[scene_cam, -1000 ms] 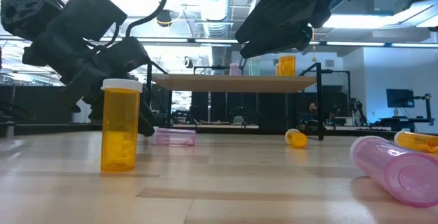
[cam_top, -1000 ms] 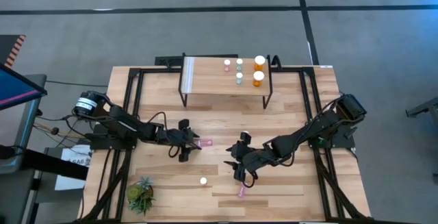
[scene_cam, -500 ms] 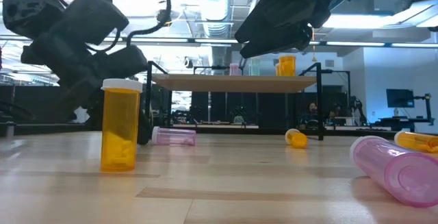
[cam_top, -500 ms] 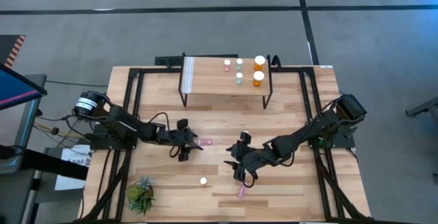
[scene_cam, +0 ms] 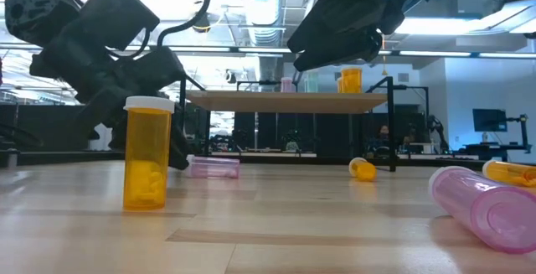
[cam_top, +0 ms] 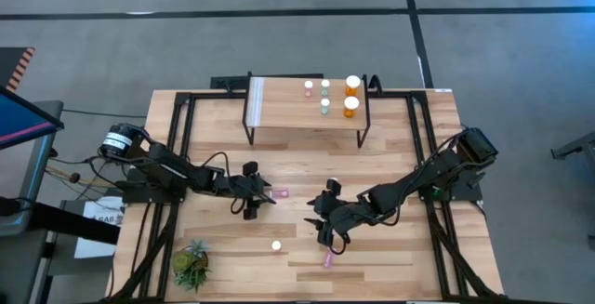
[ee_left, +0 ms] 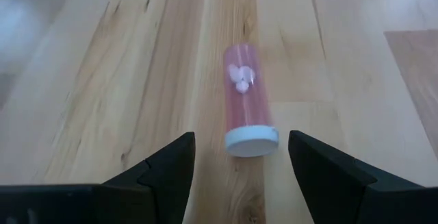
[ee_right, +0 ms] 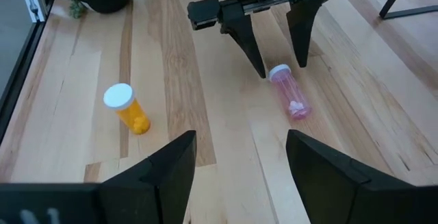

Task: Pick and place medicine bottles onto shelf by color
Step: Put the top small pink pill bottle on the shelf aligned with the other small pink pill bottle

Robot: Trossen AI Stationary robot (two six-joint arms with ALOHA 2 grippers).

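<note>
Nearest in the low view, cut off at the edge: a pink bottle (scene_cam: 484, 205) lying on the worktop (cam_top: 400, 160), and an upright orange bottle (scene_cam: 147, 152) hiding part of the left arm. Farther, left claw (ee_left: 239, 157) open, fingers at both sides of the lying pink bottle (ee_left: 245, 101), not touching; right claw (ee_right: 239, 157) open, empty. Farthest, the shelf (cam_top: 284, 109) with five bottles, small and hard to tell.

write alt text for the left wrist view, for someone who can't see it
A pink medicine bottle lies on its side on the light wooden table, its white cap facing the camera. The left tool is open, one dark finger on either side of the cap, not touching the bottle.
</note>
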